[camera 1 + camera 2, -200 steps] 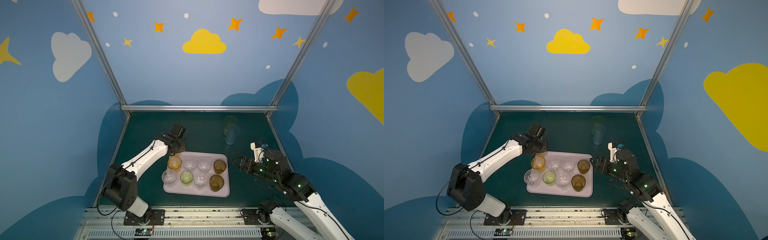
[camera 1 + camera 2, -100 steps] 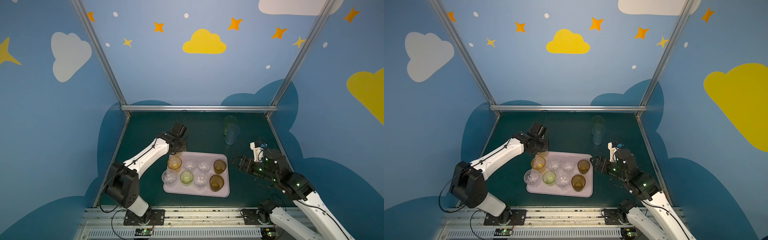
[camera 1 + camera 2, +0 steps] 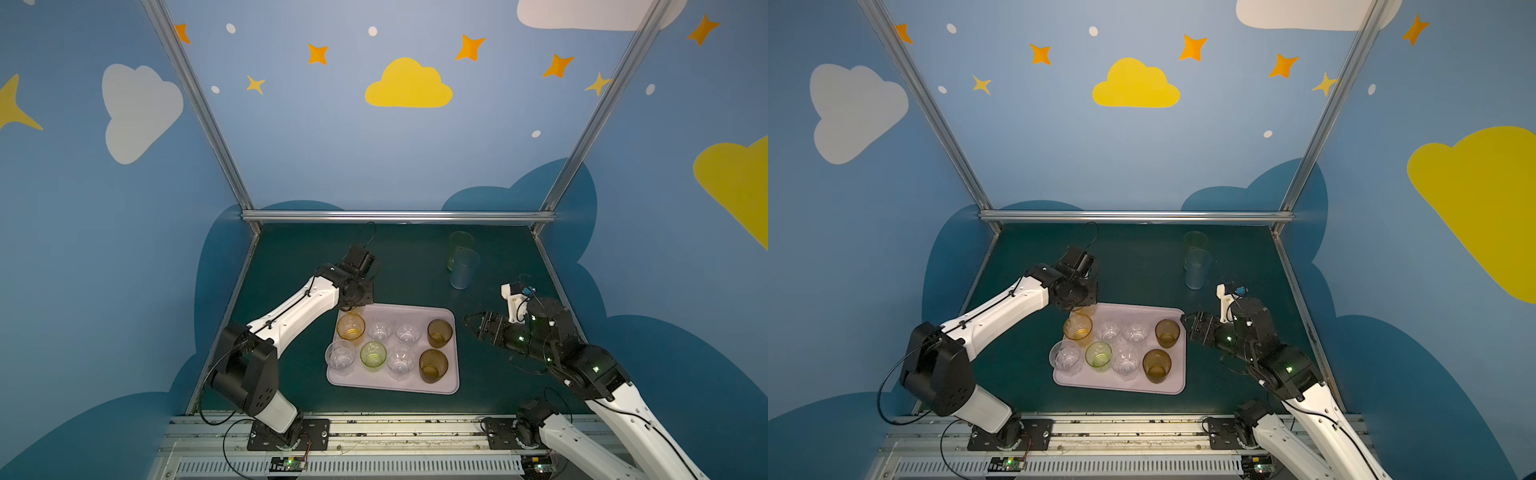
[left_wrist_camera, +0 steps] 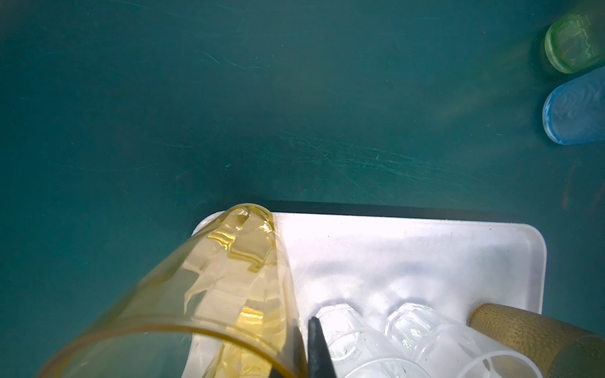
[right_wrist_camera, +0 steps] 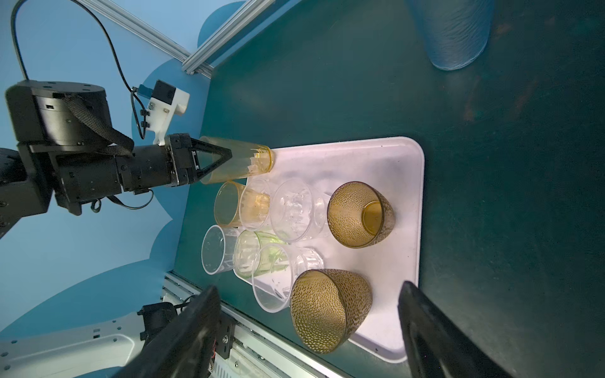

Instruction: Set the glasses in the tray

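While the left gripper [image 5: 226, 156] pinches the rim wall of the tall yellow tumbler [image 5: 242, 163], one finger inside the mouth and one outside, treat the descent as the critical phase. Directly below the jaws, the tumbler's base sits at a corner of the lilac-pink tray [image 5: 376, 157]; whether it touches the tray floor cannot be told. Lower straight along the tumbler's axis until the base rests flat inside the low rim, not on it. A base set on the rim would likely tip on release.

Just beside the jaws, toward the tray's middle, stand the short orange glass [image 5: 226, 209] and a clear faceted glass [image 5: 294, 209]. Spread the jaws only slightly and lift straight up to avoid brushing them.

Well away from these jaws, the blue tumbler [image 3: 464, 268] and the tall green tumbler [image 3: 459, 245] stand on the dark green table [image 3: 407, 266], outside the tray. The right gripper [image 3: 471, 324] hovers beside the tray's opposite short edge, jaws spread wide and empty.
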`<state>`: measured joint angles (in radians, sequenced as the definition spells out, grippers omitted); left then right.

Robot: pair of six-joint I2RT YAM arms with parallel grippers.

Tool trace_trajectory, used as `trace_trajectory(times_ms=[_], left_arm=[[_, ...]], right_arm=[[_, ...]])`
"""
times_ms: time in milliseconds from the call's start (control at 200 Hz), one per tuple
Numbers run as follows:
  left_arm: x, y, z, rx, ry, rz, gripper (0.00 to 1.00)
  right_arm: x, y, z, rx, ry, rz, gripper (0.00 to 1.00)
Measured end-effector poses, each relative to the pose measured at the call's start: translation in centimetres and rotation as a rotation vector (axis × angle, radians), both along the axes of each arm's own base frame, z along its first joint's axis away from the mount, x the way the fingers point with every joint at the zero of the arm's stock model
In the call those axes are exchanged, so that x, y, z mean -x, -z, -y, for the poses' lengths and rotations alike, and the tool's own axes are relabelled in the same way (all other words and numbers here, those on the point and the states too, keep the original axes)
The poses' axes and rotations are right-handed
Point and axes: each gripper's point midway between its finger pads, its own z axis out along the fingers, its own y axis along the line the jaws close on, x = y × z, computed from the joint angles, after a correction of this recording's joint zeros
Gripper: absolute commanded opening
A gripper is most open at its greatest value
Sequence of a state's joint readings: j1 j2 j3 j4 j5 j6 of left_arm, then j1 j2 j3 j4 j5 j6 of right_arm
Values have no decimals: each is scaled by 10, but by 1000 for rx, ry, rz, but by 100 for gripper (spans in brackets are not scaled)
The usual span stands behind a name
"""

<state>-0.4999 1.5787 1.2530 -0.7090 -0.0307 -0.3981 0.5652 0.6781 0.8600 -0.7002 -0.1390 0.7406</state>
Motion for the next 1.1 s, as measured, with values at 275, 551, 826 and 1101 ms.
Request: trace_trajectory(times_ms=[275, 551, 826, 1101], left_arm=[[-1, 0, -1, -11, -3, -5, 4], [-5, 0, 3, -20, 2, -19, 16], [-6, 11, 2, -43, 6, -45, 24], [-9, 6, 2, -52, 10, -28, 30]], right_arm=[[0, 0, 0, 0, 1, 0, 84], [-1, 0, 0, 1, 2, -1, 84], [-3, 4, 0, 15, 4, -13, 84], [-6, 9, 0, 25, 7, -30, 84]])
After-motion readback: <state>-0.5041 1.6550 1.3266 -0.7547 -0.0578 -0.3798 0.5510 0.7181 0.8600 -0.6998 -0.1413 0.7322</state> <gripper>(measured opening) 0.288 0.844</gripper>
